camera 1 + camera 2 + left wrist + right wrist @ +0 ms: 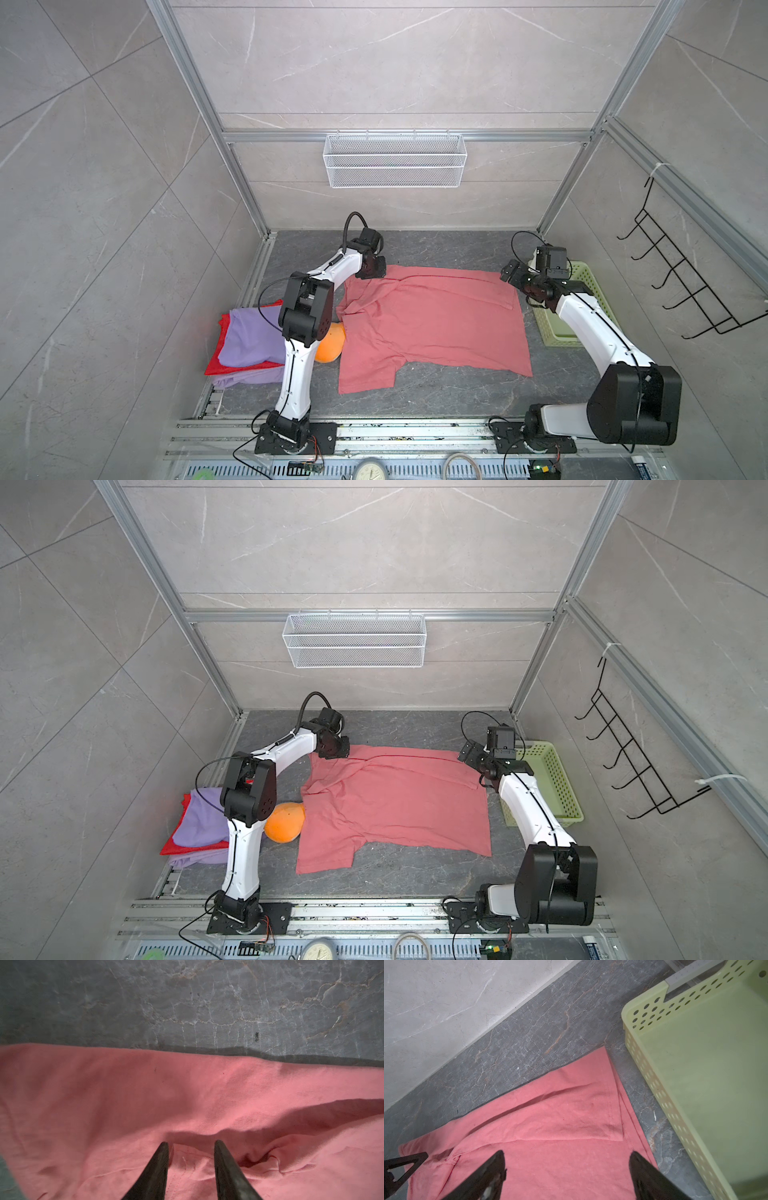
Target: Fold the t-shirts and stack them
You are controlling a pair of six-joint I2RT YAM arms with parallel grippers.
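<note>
The salmon-pink t-shirt (432, 324) (395, 804) lies spread out in the middle of the dark table, with one sleeve toward the front. My left gripper (374, 272) (191, 1145) is down on its far left corner, fingers (153, 1172) apart, with wrinkled pink cloth (145, 1105) lying between them. My right gripper (509, 272) (566, 1155) hovers open over the shirt's far right corner (550, 1126), where a narrow strip is folded over. A lavender t-shirt (249, 336) and a red t-shirt (241, 369) sit stacked at the left.
An orange plush toy (330, 345) lies between the stack and the pink shirt, partly under the left arm. A pale green basket (557, 343) (643, 1059) stands at the right, close to the shirt's edge. A wire basket (395, 160) and a black hook rack (681, 282) hang on the walls.
</note>
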